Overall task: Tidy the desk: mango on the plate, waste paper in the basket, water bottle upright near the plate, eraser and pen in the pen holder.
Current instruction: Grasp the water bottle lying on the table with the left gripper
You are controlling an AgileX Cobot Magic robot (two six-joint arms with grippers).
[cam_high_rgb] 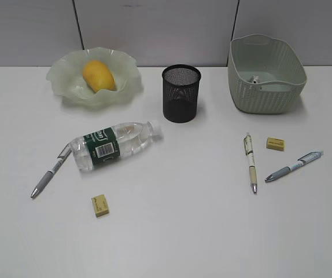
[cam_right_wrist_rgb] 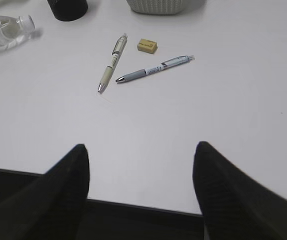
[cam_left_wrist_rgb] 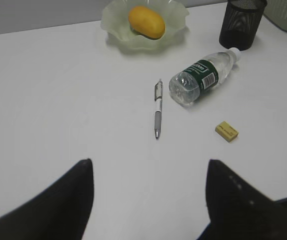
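both hands, left hand point(cam_left_wrist_rgb: 146, 200) and right hand point(cam_right_wrist_rgb: 141, 185), hung wide open and empty; my left sat nearer the water bottle point(cam_high_rgb: 111, 145), lying on its side, cap pointing toward the pen holder point(cam_high_rgb: 181, 92).

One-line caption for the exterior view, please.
Mango on the plate; water bottle lying down; three pens and two erasers loose on the desk; pen holder empty.

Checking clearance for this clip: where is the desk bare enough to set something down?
Bare: the front strip below the left eraser, and the middle between bottle and cream pen. Crowded: that pen, right eraser and blue pen cluster; the bottle lies against the left pen.
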